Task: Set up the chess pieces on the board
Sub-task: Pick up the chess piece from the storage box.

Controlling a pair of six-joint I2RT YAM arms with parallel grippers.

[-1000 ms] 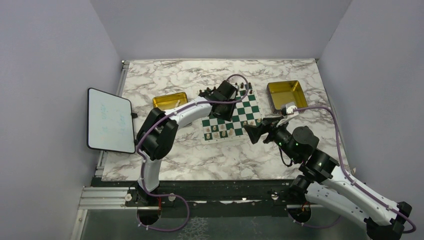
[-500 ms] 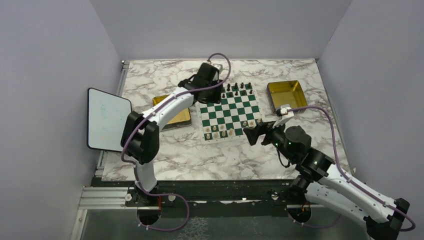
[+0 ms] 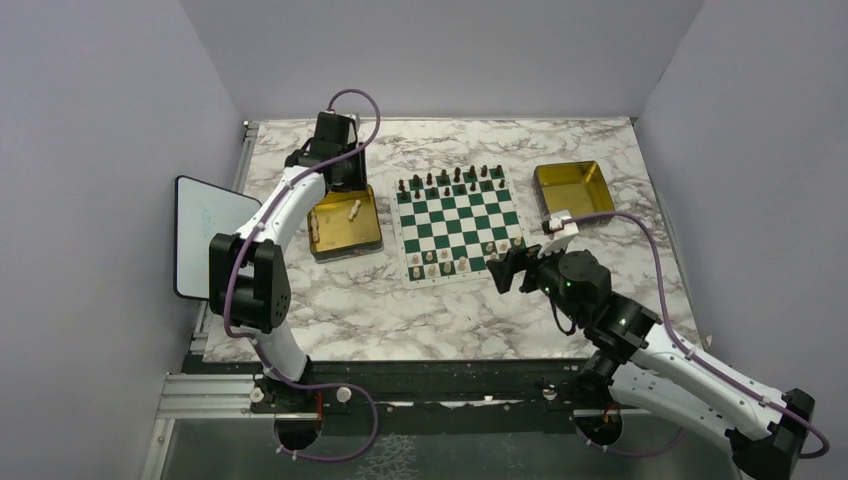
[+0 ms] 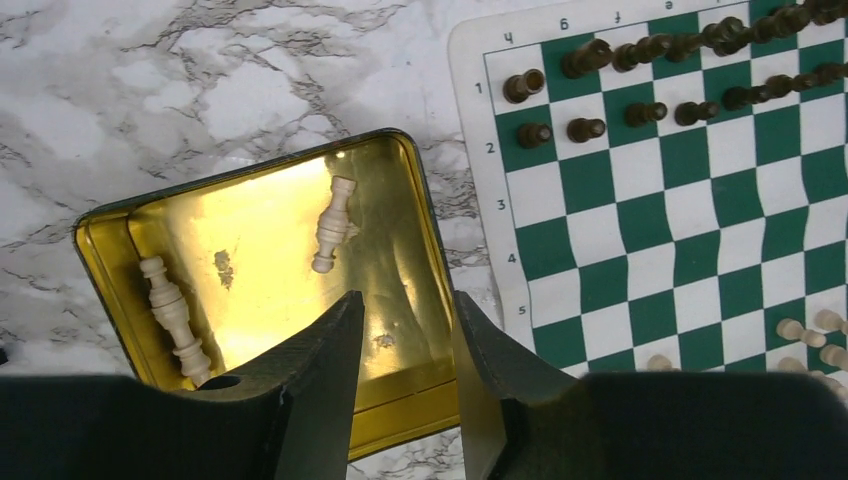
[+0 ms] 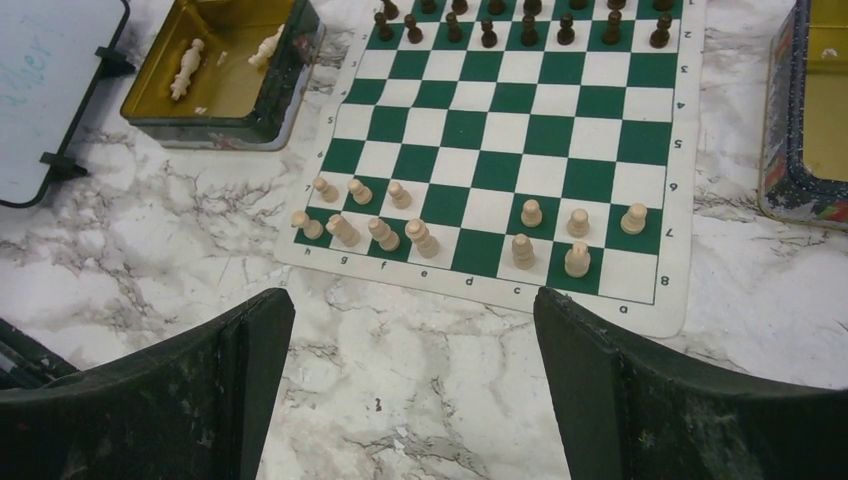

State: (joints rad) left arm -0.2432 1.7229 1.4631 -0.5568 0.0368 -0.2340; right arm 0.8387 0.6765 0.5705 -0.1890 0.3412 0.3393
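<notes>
The green and white board (image 3: pixel 460 222) lies mid-table; it also shows in the left wrist view (image 4: pixel 700 200) and the right wrist view (image 5: pixel 500 130). Several cream chess pieces (image 5: pixel 420 238) stand on its two near rows (image 3: pixel 440 262). Two more cream pieces lie in the left gold tray (image 4: pixel 420 230): one in the middle (image 4: pixel 333 224), one by the left wall (image 4: pixel 175 318). My left gripper (image 4: pixel 405 300) is open and empty above that tray (image 3: pixel 343 178). My right gripper (image 5: pixel 412 295) is open wide and empty over the marble at the board's near edge (image 3: pixel 505 268).
Dark brown pieces (image 3: pixel 455 180) fill the board's two far rows. A second gold tray (image 3: pixel 572 190) stands right of the board. A small whiteboard stands at the table's left edge. Grey walls close in on three sides.
My left arm has swung left from over the board's far side to above the left gold tray. My right gripper has shifted slightly and stays open.
</notes>
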